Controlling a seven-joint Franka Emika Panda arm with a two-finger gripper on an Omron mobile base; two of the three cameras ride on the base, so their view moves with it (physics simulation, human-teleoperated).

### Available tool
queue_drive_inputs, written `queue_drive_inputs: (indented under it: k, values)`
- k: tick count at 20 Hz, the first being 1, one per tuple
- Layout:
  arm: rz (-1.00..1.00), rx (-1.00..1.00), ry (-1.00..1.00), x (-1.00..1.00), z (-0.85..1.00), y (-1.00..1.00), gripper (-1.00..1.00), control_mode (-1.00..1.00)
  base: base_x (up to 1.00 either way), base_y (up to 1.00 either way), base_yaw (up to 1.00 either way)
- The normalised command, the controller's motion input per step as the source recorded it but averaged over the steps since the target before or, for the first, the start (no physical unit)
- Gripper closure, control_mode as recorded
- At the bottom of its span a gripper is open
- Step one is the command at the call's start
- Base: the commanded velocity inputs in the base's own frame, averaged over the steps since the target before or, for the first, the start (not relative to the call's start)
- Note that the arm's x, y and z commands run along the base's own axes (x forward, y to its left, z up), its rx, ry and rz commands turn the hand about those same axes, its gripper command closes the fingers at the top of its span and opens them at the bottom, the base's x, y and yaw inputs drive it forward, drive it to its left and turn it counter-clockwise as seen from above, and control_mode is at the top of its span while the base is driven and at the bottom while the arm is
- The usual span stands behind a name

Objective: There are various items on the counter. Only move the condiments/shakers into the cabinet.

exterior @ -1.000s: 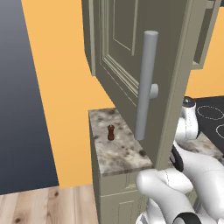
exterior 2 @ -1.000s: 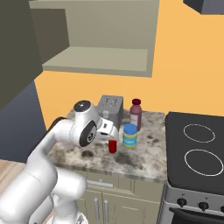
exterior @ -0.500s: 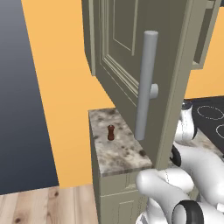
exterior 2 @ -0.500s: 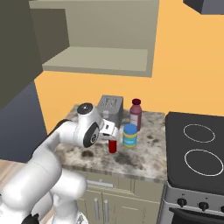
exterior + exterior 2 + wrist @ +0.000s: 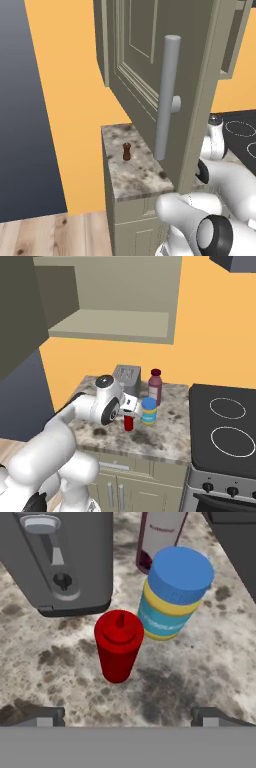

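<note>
One condiment lined up: approach step on the red squeeze bottle, jaws wide open, empty, above it.
Bottle stands on the surface beside a blue-lidded jar; shaker sits at the far end, cabinet open. Next: descend, straddle, close.

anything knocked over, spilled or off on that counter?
Nothing stands out. The red bottle, blue-lidded jar and purple bottle stand upright beside the toaster; the shaker stands upright, apart. No spills.

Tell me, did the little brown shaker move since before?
No. In the left base view the shaker stands at the same spot on the counter, left of the cabinet door's bar handle, as before.
</note>
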Motion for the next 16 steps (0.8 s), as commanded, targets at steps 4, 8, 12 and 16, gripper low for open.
queue_drive_inputs:
  k: [4,8,12,16]
  values:
    - [0.0,0.01,-0.05,0.0,-0.2,0.0,-1.0,-1.0,0.0,0.0,0.0]
    - [-0.01,0.0,-0.07,0.03,-0.18,0.0,-1.0,-1.0,0.0,0.0,0.0]
    - [-0.02,0.0,-0.08,0.07,-0.15,0.0,-1.0,-1.0,0.0,0.0,0.0]
    - [-0.02,0.0,-0.06,0.11,-0.12,0.0,-1.0,-1.0,0.0,0.0,0.0]
